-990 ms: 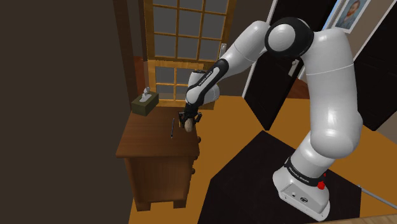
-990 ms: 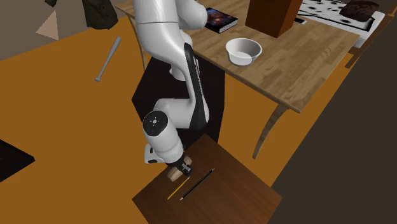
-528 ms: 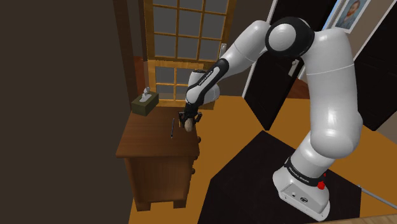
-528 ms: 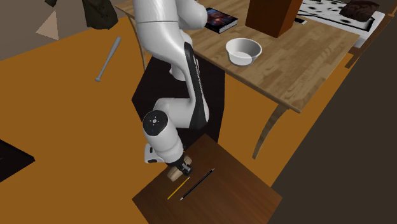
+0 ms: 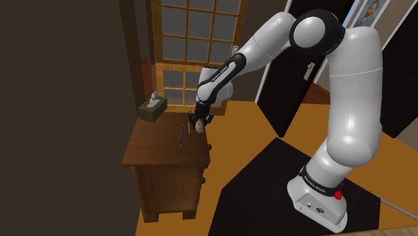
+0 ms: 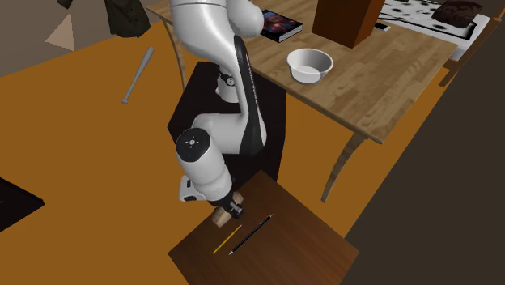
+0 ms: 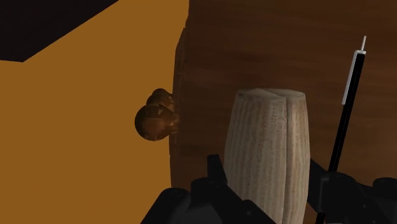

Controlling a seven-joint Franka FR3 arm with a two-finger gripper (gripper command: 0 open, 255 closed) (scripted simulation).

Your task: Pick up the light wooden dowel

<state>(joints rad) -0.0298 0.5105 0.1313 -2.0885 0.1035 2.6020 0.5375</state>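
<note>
The light wooden dowel (image 7: 264,153) is a short, thick, pale cylinder clasped between my black fingers. My gripper (image 7: 273,186) is shut on it, above the near edge of a dark wooden cabinet top (image 7: 254,44). In the shoulder view the gripper (image 5: 199,119) holds the dowel (image 5: 199,126) a little above the cabinet's (image 5: 157,144) right edge. In the second exterior view the dowel (image 6: 220,217) hangs under the gripper (image 6: 231,208) over the cabinet top (image 6: 299,243).
A black pen (image 6: 251,232) and a yellow pencil (image 6: 227,240) lie on the cabinet top beside the dowel. A tissue box (image 5: 153,107) stands at its far corner. A round drawer knob (image 7: 156,118) juts from the cabinet's front. A table with a white bowl (image 6: 310,65) stands behind the arm.
The arm has lifted: the gripper and the dowel in it sit slightly higher above the cabinet top than half a second ago. The pen and pencil have not moved.
</note>
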